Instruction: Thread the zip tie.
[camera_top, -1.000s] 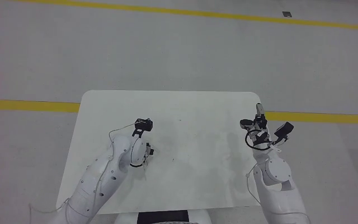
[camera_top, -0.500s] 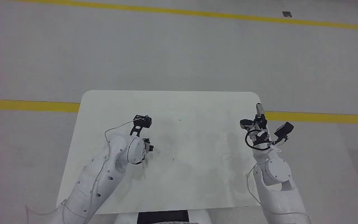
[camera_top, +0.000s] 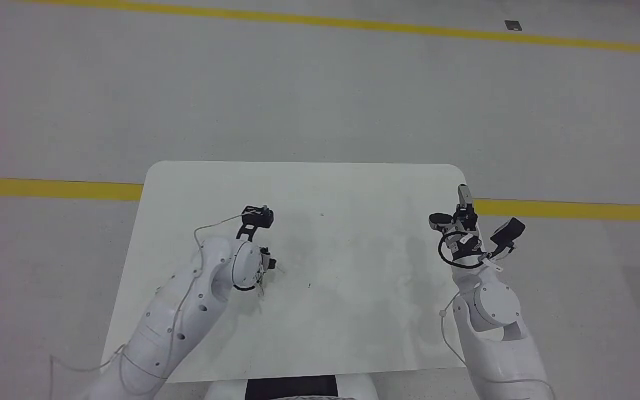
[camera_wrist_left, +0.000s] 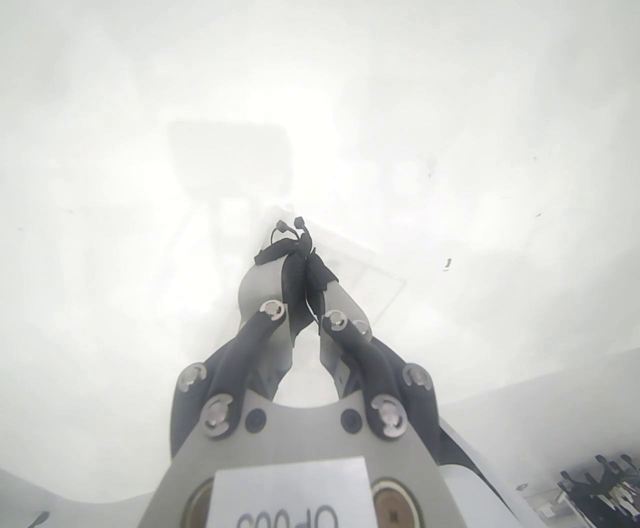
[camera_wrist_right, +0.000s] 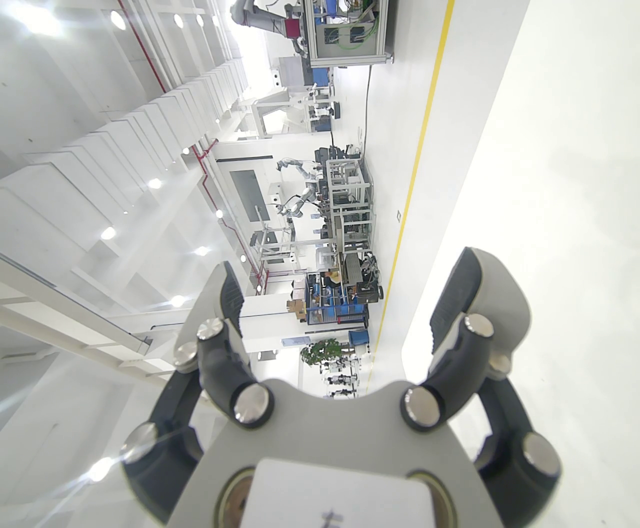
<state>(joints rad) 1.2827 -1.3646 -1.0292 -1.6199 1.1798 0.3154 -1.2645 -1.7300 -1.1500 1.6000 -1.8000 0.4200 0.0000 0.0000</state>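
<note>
Clenched tight, the jaws of the left gripper (camera_wrist_left: 299, 260) are pinching a thin black zip tie (camera_wrist_left: 283, 225), whose ends are poking out past the fingertips just above the table (camera_wrist_left: 475, 125). Spread wide, the right gripper (camera_wrist_right: 345, 270) is grasping nothing and is pointing along the table's edge. From above, the left arm is hanging over the table's left half, while the right arm is sitting at its right edge.
</note>
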